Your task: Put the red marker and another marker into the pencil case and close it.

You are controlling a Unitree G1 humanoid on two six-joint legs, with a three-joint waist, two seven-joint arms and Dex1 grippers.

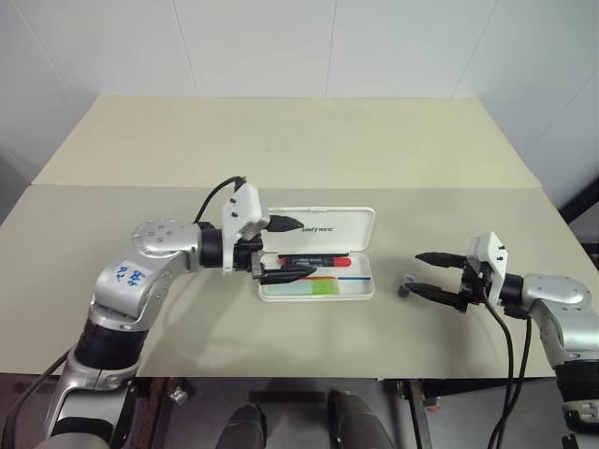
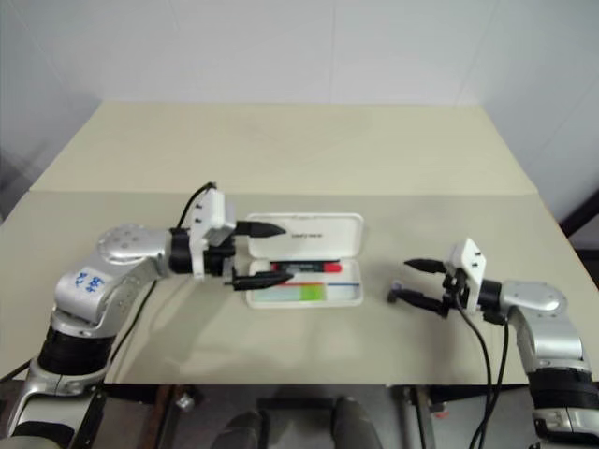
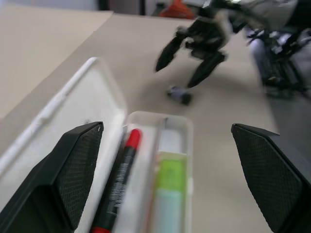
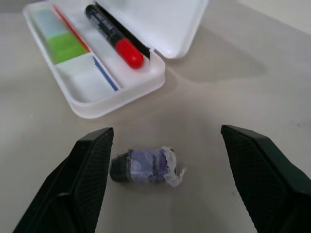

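The white pencil case [image 1: 339,228] lies open mid-table, its lid tilted back. In its rear compartment rests the red marker [image 1: 318,262], black-barrelled, its red end toward the right. A green and pale blue piece lies flat in the front compartment. My left gripper [image 1: 305,248] hovers open over the case's left end, with nothing between its fingers. To the right of the case my right gripper [image 1: 416,272] is open and low over the table, pointing toward the case.
A small dark grey stub [image 4: 143,165] wrapped in tape lies on the table between the case and the right gripper's fingertips. The table's front edge [image 1: 281,377] runs close below the case. A seam crosses the table behind the case.
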